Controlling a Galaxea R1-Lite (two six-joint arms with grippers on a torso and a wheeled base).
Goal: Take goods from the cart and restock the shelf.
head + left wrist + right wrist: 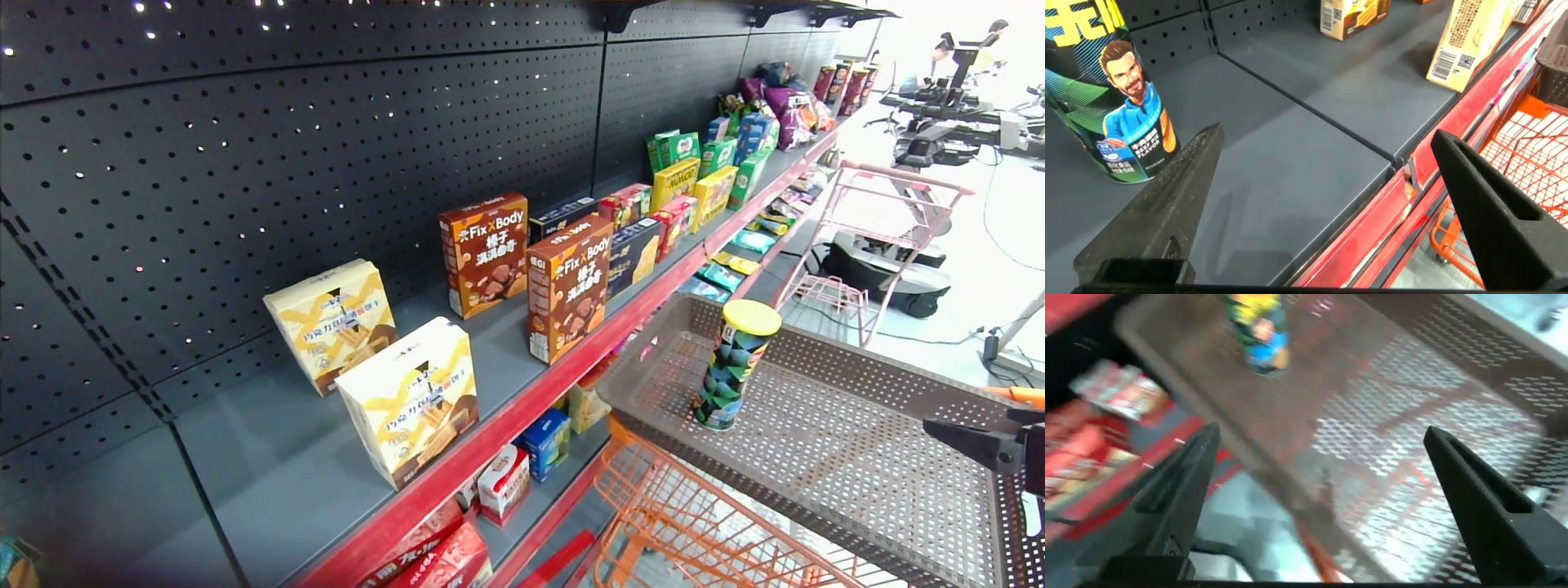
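Note:
A chip can (735, 364) with a yellow lid stands upright on the cart's brown perforated tray (849, 441); the right wrist view shows the same can (1259, 331) blurred. My right gripper (1323, 490) hovers open over the tray's near side, well short of the can, with one dark finger (971, 445) at the head view's right edge. A second can (1114, 98), blue and green with a printed figure, stands on the grey shelf (1315, 122). Beside and behind it, my left gripper (1323, 204) is open and holds nothing.
On the shelf board (269, 441) stand two cream boxes (408, 400) and two orange-brown boxes (567, 286), with more goods farther along. A red shelf lip (522, 416) runs beside the orange wire cart basket (694, 531). A pink cart (882, 220) stands behind.

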